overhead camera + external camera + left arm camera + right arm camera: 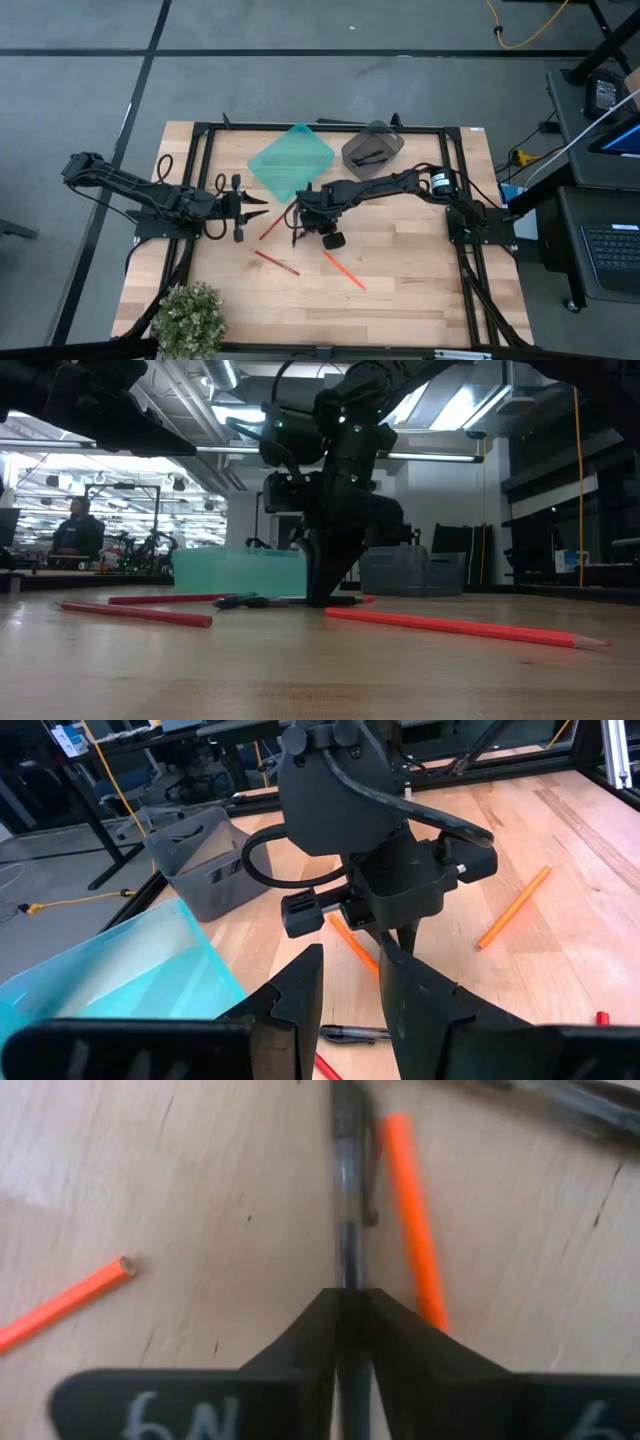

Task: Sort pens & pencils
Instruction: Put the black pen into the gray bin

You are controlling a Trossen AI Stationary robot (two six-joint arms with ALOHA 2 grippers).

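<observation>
My right gripper [298,232] points down at the table's middle and is shut on a black pen [346,1200]. An orange pencil [412,1220] lies right beside that pen, and a second black pen [560,1100] lies a little farther off. On the wood also lie a red pencil [275,263], an orange pencil [343,270] and another red pencil [270,225]. My left gripper [255,207] waits open, just left of the right one, fingers level and touching nothing. My right gripper pinches the black pen's barrel [345,1275] between its two fingers, one on each side of it. It comes from above, pointing down. The pen [285,601] lies flat on the table in the low view.
A teal bin [290,160] and a grey bin [372,148] stand at the far side of the table. A potted plant [190,315] sits at the near left corner. Bare wood [430,280] spreads at the near right.
</observation>
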